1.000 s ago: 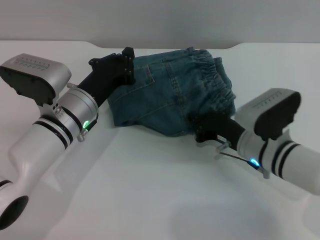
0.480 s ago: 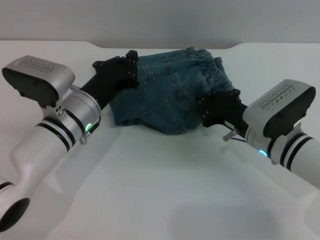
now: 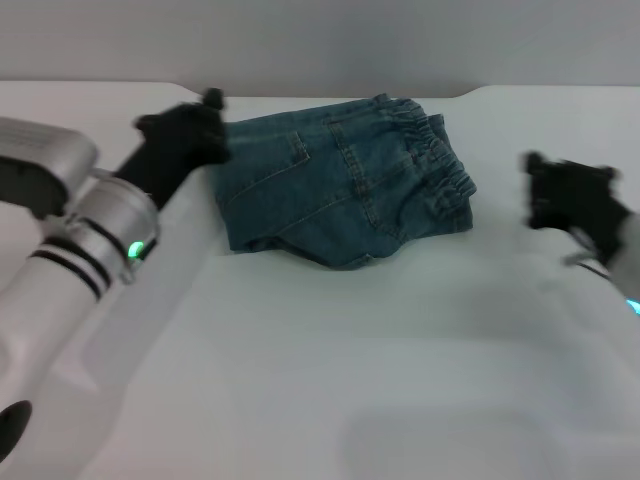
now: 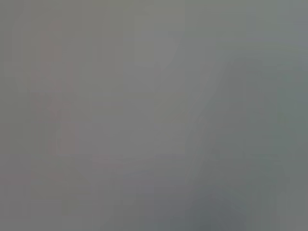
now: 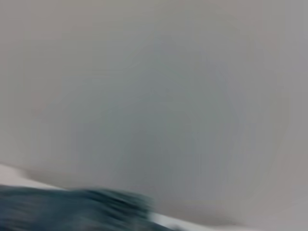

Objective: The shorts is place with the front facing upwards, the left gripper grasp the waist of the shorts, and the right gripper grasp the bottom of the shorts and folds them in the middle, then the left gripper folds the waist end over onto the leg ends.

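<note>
The blue denim shorts lie folded in a compact bundle on the white table, at the middle back. Their gathered waist lies on top along the bundle's right side. My left gripper hovers off the bundle's left edge, apart from the cloth and holding nothing. My right gripper is out to the right of the waist, also clear of the cloth. The right wrist view catches a strip of the shorts at its lower edge. Only flat grey fills the left wrist view.
The white table has a far edge just behind the shorts, with a grey wall beyond it. My left arm crosses the table's left side.
Both grippers have pulled back from the shorts: the left one drew away to the left, the right one swung out to the right. The folded bundle stays where it was.
</note>
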Tool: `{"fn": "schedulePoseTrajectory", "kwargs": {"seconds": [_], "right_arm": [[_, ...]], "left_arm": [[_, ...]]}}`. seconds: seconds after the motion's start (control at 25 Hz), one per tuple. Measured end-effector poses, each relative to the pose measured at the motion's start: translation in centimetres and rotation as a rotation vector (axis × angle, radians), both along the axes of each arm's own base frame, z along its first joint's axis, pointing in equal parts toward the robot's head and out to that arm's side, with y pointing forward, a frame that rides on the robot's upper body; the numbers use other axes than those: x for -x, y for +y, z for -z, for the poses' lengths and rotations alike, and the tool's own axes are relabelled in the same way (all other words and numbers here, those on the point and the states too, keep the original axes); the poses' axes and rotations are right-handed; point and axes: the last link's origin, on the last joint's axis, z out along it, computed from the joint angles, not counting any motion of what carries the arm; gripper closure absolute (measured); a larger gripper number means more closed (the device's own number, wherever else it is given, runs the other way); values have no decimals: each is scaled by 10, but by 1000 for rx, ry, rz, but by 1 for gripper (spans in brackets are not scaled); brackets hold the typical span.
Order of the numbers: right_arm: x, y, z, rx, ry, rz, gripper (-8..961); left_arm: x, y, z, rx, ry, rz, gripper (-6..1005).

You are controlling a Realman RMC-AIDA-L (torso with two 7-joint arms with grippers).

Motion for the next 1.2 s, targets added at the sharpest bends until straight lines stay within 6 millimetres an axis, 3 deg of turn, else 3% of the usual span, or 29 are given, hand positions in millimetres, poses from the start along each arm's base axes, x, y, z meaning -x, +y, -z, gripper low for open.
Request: {"fn": "schedulePoseTrajectory", "kwargs": {"seconds": [0.16,0.4,0.76,1.2], "right_arm": [[-45,-23,-27,-114,34,152,954],[-80,-58,-46,-237,102,248,953],[-88,-68,-45,-248,111,263,952],[-80,-78,-54,-312,140,166,951]], "left_arm": [[17,-2,-14,-70,-8,-52,1000],[24,-9,-15,-74,-15,-67,1000],[12,-16,1,-12,-8,-16,1000],[21,-16,-7,-48,-7,-42,1000]]}}
